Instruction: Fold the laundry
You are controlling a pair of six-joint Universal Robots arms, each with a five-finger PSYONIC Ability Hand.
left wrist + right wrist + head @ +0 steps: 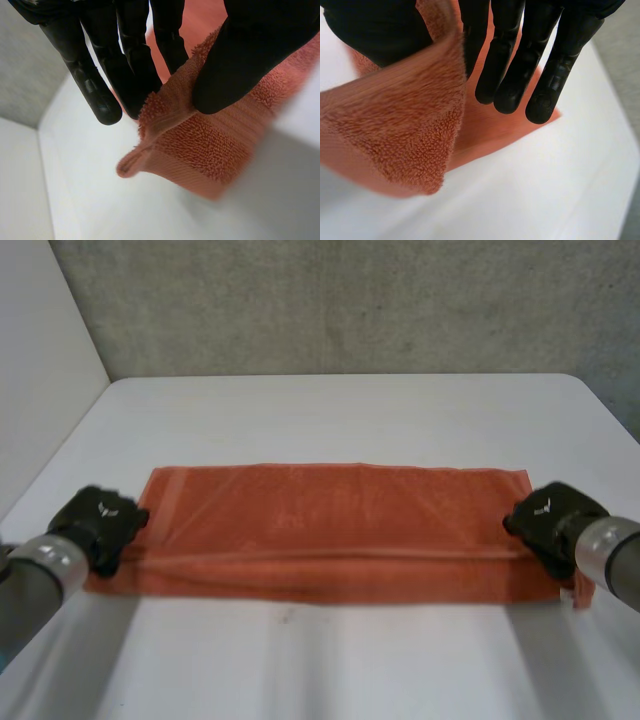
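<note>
Orange towel (340, 530) on white table (340, 410)

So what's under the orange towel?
White table shows beneath lifted corners of the towel, pinched up by the left hand and right hand. Its flat middle covers the rest.

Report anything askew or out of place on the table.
Nothing stands out. The orange towel lies spread and square on the table, with one lengthwise crease near its front edge. The left hand and right hand each pinch a near corner.
</note>
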